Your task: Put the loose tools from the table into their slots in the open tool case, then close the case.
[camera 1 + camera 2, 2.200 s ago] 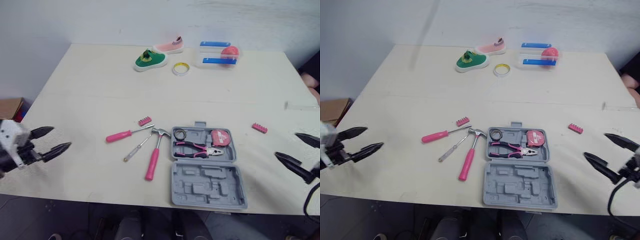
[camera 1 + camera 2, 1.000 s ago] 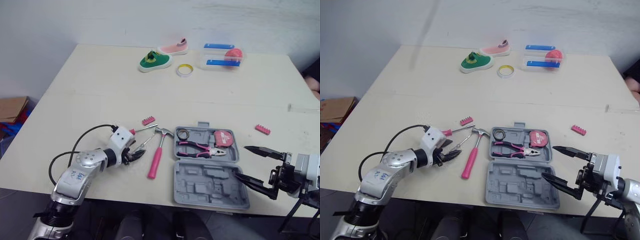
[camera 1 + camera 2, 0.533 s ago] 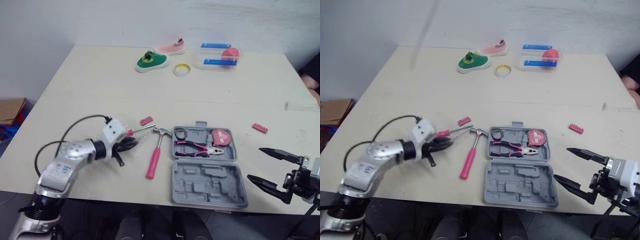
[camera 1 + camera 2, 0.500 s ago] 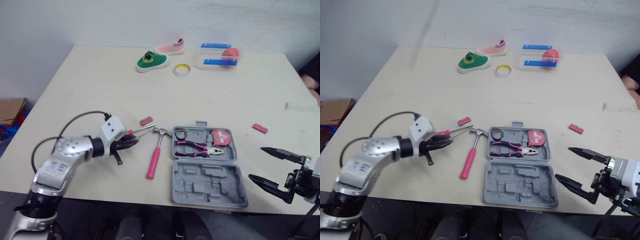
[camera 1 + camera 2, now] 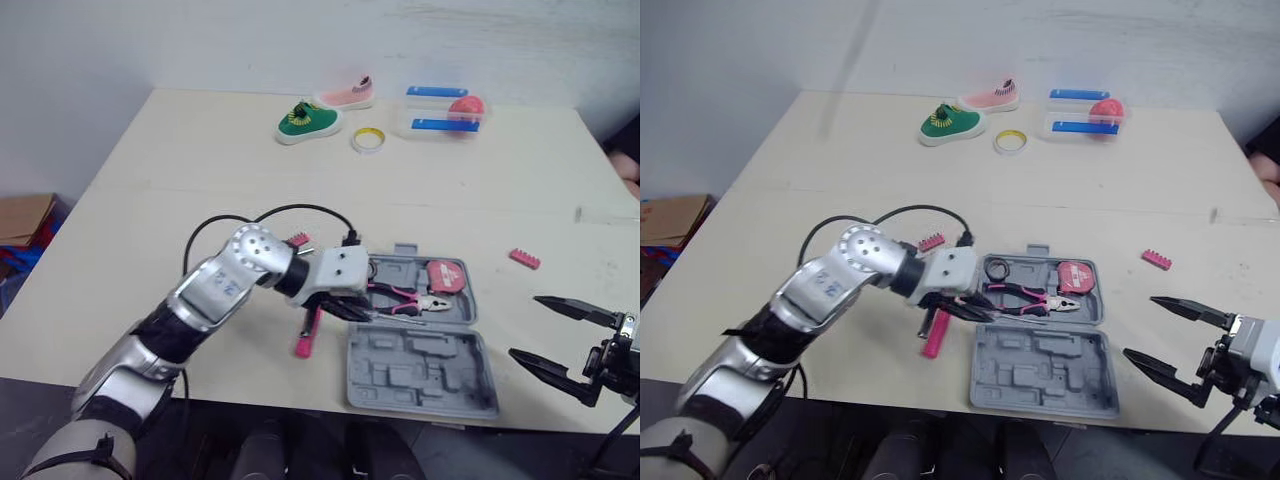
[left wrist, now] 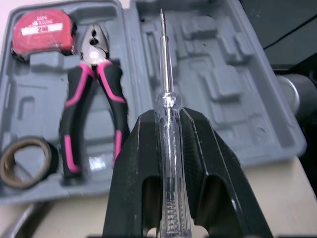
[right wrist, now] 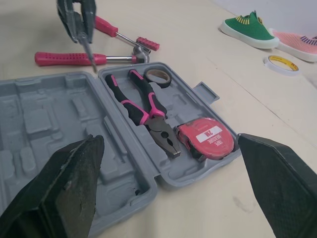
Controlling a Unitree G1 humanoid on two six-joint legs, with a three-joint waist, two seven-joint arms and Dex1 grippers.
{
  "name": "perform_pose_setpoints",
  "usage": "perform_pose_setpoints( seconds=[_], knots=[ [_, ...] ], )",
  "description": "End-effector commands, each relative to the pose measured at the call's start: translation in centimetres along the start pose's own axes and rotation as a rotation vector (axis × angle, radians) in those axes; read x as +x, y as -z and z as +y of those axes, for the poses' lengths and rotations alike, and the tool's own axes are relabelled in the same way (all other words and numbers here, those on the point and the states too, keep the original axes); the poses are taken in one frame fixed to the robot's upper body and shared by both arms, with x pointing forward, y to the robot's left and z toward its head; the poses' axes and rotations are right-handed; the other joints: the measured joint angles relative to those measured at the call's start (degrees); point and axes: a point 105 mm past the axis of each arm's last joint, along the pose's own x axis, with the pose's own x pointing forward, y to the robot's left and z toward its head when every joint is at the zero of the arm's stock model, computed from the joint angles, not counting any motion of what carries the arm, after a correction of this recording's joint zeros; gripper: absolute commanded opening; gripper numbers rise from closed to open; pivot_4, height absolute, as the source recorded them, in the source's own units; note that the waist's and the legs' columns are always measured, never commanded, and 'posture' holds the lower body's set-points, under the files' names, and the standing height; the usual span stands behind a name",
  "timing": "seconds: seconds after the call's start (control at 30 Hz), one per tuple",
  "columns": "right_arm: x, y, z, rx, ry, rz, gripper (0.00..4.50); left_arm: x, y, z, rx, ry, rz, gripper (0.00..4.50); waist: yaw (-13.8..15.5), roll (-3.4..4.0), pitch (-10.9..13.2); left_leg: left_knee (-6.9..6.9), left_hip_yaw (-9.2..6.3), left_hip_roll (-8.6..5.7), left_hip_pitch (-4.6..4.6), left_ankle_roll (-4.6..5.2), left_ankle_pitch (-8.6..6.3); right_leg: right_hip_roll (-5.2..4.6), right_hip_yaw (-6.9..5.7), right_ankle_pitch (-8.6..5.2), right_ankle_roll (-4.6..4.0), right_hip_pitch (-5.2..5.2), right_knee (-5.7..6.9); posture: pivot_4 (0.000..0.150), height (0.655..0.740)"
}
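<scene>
- Head views: left claw (image 5: 352, 310) hangs over the open tool case (image 5: 420, 398) by the desk's (image 5: 200, 180) front edge. Right claw (image 5: 525, 327) is wide open near the front right corner, out of the way.
- Left wrist view: claw pinches the clear screwdriver (image 6: 165, 114), tip aimed at empty slots.
- Right wrist view: hammer (image 7: 64, 59) lies beside the case, not packed yet.

A pale table (image 5: 180, 190) is carrying an open grey tool case (image 5: 420, 372) at lower centre; a pink hammer (image 5: 304, 343) is lying just left of it; a pink bit strip (image 5: 524, 259) is lying at right; a green shoe (image 5: 310, 120), pink shoe (image 5: 346, 95), tape roll (image 5: 368, 139) and clear box (image 5: 440, 112) are sitting at upper centre.
</scene>
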Motion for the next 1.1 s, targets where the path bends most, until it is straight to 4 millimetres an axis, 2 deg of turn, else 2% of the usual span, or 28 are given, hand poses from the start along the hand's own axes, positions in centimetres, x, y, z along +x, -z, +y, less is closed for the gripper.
perform_pose_setpoints(
  seconds=[0.03, 0.17, 0.33, 0.43, 1.1],
  knots=[
    [-0.3, -0.7, -0.1, -0.031, 0.000, -0.002, 4.50, 1.2, -0.5, 0.1, 0.032, 0.016, 0.038, 0.01, -0.1, 0.00, 0.0, 0.00, 0.00, 0.01, 0.00, -0.01, 0.00, 0.00, 0.03, 0.00, 0.00, -0.01, 0.00, 0.150, 0.7400],
    [-0.3, -0.7, 0.3, -0.009, -0.009, 0.001, 4.50, 2.6, -0.8, -0.6, 0.048, 0.063, 0.066, 0.01, -0.4, 0.00, 0.0, -0.02, 0.01, 0.09, 0.01, -0.07, 0.02, 0.03, 0.09, -0.01, -0.02, -0.02, 0.03, 0.150, 0.7400],
    [-0.2, -0.7, 0.8, 0.001, -0.008, 0.001, 4.50, 4.2, 0.4, 0.6, -0.002, -0.039, 0.174, 0.01, -0.4, 0.00, 0.0, 0.03, -0.03, 0.07, 0.01, -0.07, 0.02, 0.01, 0.09, -0.03, -0.06, -0.03, 0.08, 0.150, 0.7400],
    [-0.1, -0.7, 1.1, 0.004, -0.012, -0.001, 4.50, 4.9, -0.2, 0.1, -0.020, -0.003, 0.150, 0.01, -0.6, 0.00, 0.0, 0.00, -0.04, 0.11, 0.02, -0.07, 0.02, 0.02, 0.09, -0.04, -0.07, -0.03, 0.09, 0.150, 0.7400],
    [0.8, -1.1, 1.2, 0.001, 0.001, -0.011, 4.50, 5.7, 0.1, -0.5, -0.070, 0.003, 0.183, 0.01, -0.6, 0.00, 0.0, 0.00, -0.09, 0.10, 0.02, -0.09, 0.02, 0.00, 0.05, -0.07, -0.10, -0.03, 0.13, 0.150, 0.7400]
  ],
)
